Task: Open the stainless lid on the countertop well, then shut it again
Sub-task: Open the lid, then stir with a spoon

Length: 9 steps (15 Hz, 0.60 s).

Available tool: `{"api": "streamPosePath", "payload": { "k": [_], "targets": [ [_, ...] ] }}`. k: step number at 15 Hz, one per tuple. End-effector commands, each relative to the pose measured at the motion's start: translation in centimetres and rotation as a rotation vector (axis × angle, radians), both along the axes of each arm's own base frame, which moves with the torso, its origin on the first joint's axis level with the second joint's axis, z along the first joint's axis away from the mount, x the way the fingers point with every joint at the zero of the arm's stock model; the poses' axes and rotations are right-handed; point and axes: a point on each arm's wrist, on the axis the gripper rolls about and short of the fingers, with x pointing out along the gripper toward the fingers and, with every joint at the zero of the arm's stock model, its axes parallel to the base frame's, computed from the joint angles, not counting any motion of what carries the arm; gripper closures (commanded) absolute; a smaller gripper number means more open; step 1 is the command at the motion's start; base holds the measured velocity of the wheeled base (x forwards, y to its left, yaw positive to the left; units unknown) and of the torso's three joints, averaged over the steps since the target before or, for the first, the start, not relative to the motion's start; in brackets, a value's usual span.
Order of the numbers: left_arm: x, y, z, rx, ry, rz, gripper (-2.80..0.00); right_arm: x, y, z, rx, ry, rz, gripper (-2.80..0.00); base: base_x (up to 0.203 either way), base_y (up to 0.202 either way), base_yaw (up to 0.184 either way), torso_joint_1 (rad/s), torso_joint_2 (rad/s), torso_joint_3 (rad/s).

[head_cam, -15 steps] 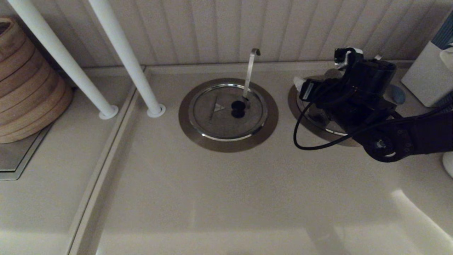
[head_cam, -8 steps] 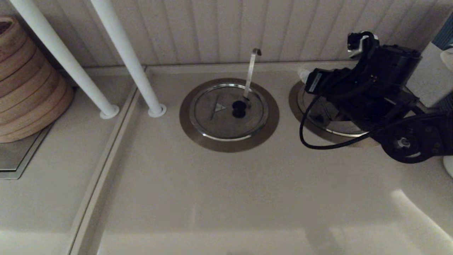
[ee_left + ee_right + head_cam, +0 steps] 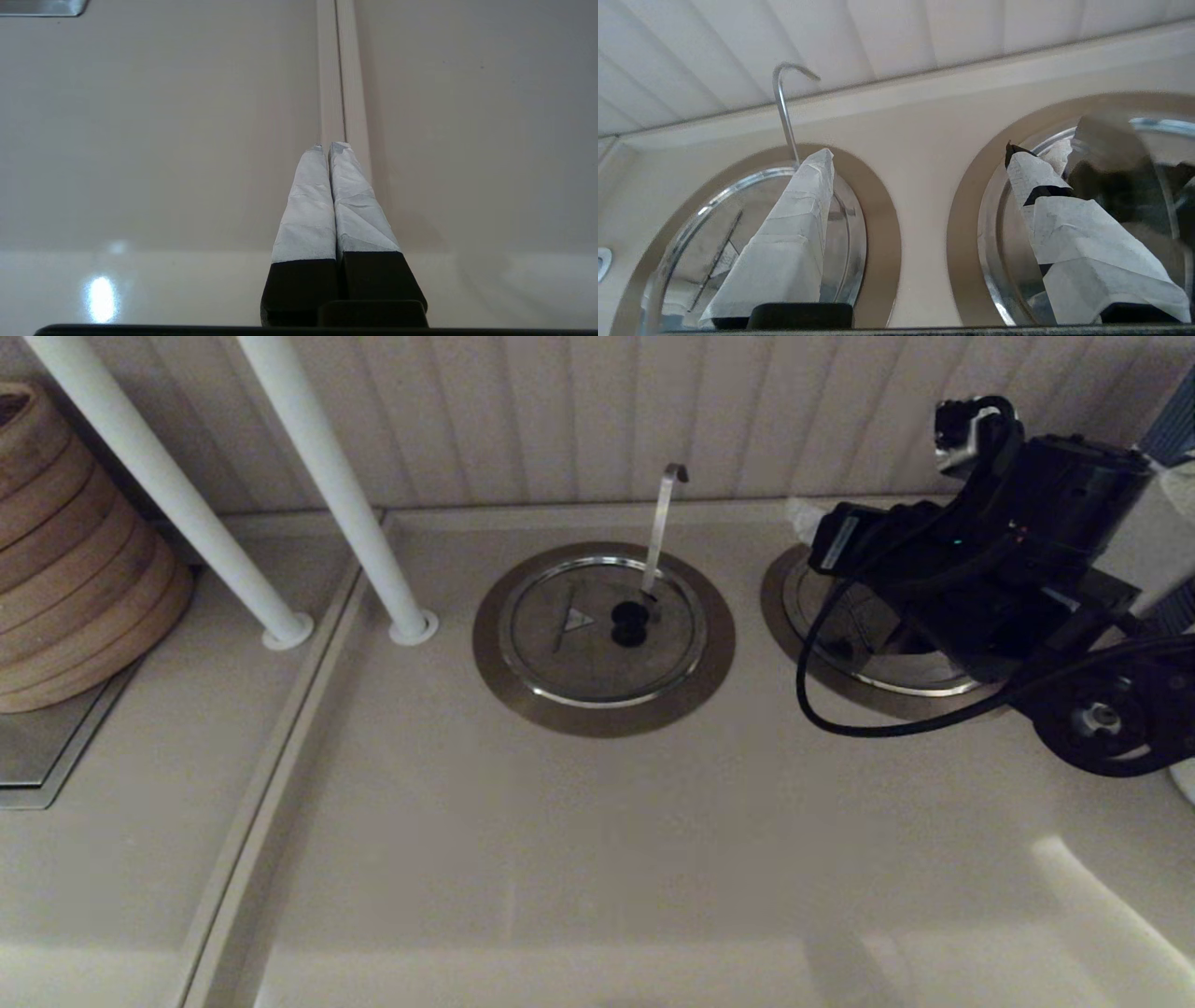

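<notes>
The right gripper [image 3: 920, 172] was above the back right part of the countertop [image 3: 597, 859], and its paper-wrapped fingers [image 3: 784, 252] stood wide apart with nothing between them. In the head view the black arm covered most of the right-hand well, so only the near and left part of the stainless lid [image 3: 854, 644] was seen, lying inside the wide steel collar of the countertop well [image 3: 777, 602]. If this lid sat fully flat, the pictures did not show clearly; its knob and its utensil handle were hidden by the arm. In the right wrist view the lid [image 3: 1017, 261] appeared as a shiny curved surface just behind one finger. To the left of it, well apart, the other round lid [image 3: 579, 635] was closed in its own collar, with a black knob [image 3: 628, 623] and a hook-tipped handle [image 3: 661, 527] standing up. The left gripper [image 3: 327, 148] was over the bare countertop, beside a seam [image 3: 337, 70], with its fingers pressed together and empty. Two white poles [image 3: 327, 476] stood on the left.
</notes>
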Motion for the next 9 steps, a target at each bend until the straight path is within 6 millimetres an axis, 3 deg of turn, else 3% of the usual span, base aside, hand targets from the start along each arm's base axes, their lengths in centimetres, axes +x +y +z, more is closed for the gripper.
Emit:
{"api": "streamPosePath", "payload": {
  "k": [1,4,6,9],
  "targets": [
    [0.0,0.0,0.0,0.0,-0.002,0.0,0.0,-0.2,-1.4,1.1,-0.012,-0.039,-0.046,-2.8,0.0,0.0,0.0,0.0,0.0,0.0],
    [0.0,0.0,0.0,0.0,0.0,0.0,0.0,1.0,-4.8,2.1,-0.049,-0.074,-0.165,-2.8,0.0,0.0,0.0,0.0,0.0,0.0],
    [0.0,0.0,0.0,0.0,0.0,0.0,0.0,2.9,-6.6,1.4,-0.094,-0.058,-0.236,-2.8,0.0,0.0,0.0,0.0,0.0,0.0],
    [0.0,0.0,0.0,0.0,-0.002,0.0,0.0,5.1,-7.7,-0.2,-0.111,-0.021,-0.269,-2.8,0.0,0.0,0.0,0.0,0.0,0.0]
  ]
}}
